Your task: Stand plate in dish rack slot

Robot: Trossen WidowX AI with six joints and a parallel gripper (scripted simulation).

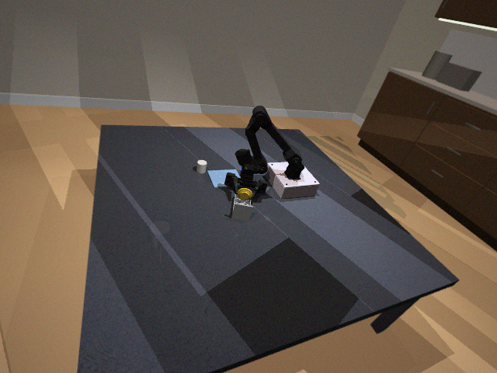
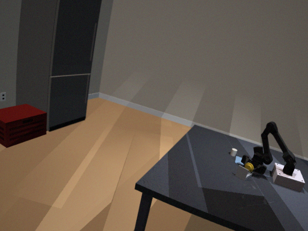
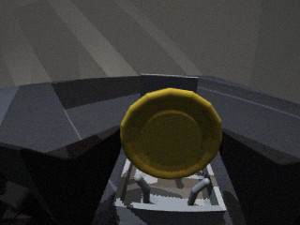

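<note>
The yellow plate [image 1: 244,194] [image 2: 249,166] [image 3: 171,136] stands upright, its round face toward the wrist camera. My gripper [image 1: 245,193] [image 2: 249,166] [image 3: 171,133] is shut on the plate, one finger at each side of its rim. The pale grey dish rack [image 1: 241,211] [image 2: 241,173] [image 3: 178,206] is on the table under the plate. In the wrist view, two rails show below the plate and a tall end wall stands behind it. The plate's lower edge overlaps the rack in view; whether it sits in a slot or just above I cannot tell.
A light blue mat [image 1: 221,177] [image 2: 238,160] lies beside the gripper on the dark table. A white cylinder [image 1: 201,166] [image 2: 233,152] stands beyond the mat. The arm's white base box [image 1: 299,190] [image 2: 288,182] is to the right of the rack.
</note>
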